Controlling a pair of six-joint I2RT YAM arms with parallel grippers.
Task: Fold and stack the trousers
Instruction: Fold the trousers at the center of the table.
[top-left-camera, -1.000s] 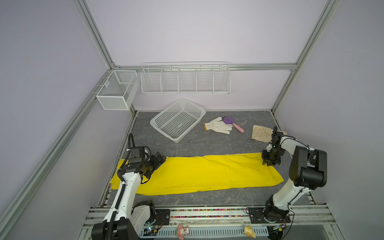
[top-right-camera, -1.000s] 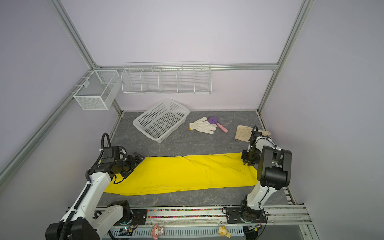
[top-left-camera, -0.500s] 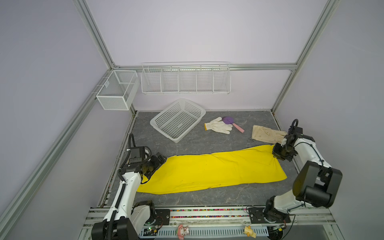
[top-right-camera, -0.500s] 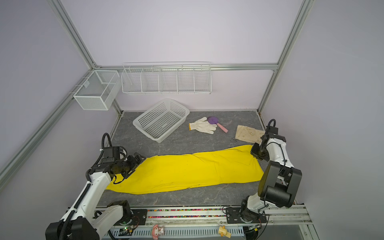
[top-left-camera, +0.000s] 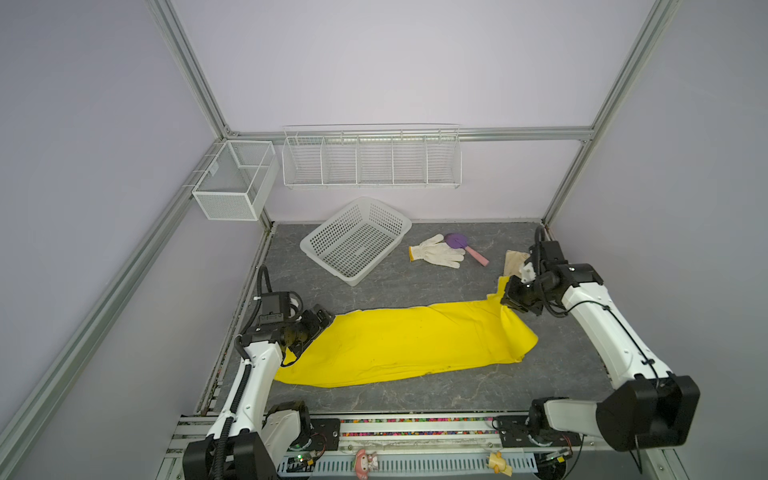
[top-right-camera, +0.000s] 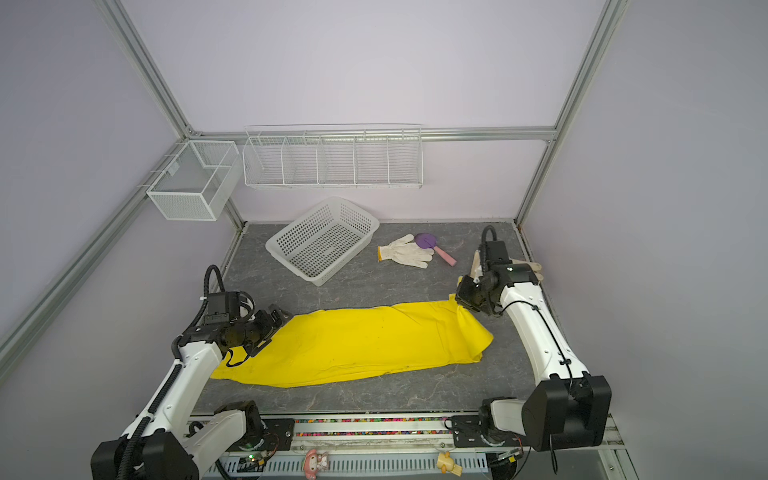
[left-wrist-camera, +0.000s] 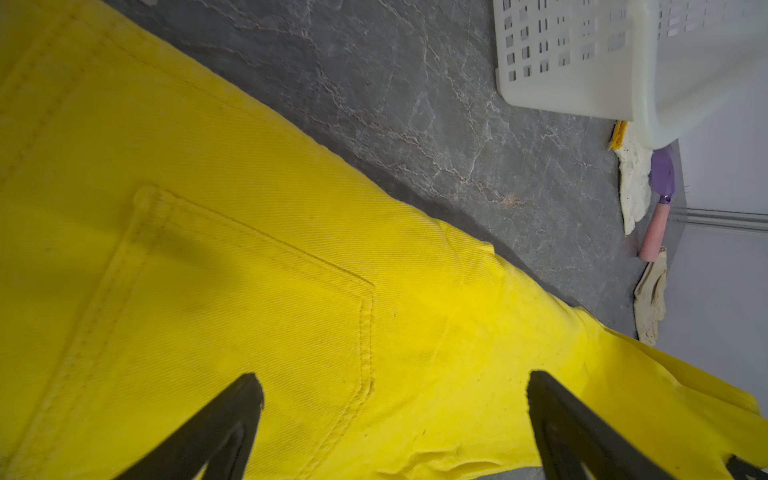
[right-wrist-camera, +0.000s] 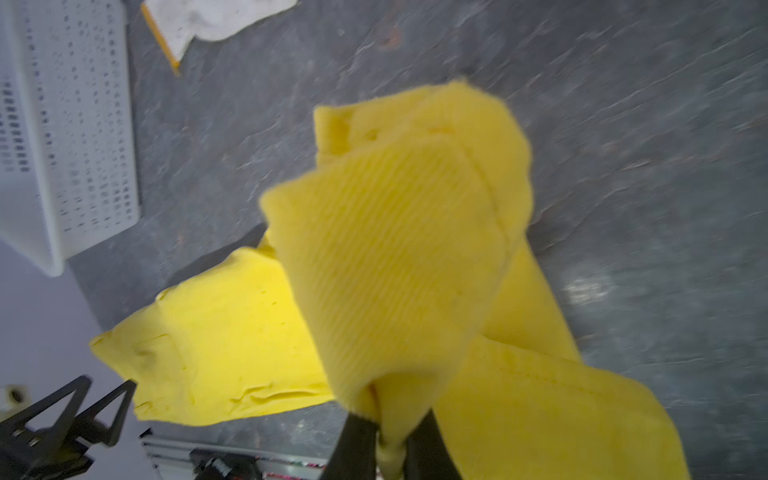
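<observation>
Within the right end effector (right-wrist-camera: 390, 422) sits a raised trousers (top-left-camera: 407, 345) corner.

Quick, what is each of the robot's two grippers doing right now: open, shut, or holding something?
Left gripper: open, fingers spread over the trousers, holding nothing.
Right gripper: shut, pinching a lifted corner of the trousers.

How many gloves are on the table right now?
2. A white knit glove lies behind the trousers, next to the purple brush; a cream glove lies at the far right edge, partly hidden by the right arm. More could sit under the trousers.
</observation>
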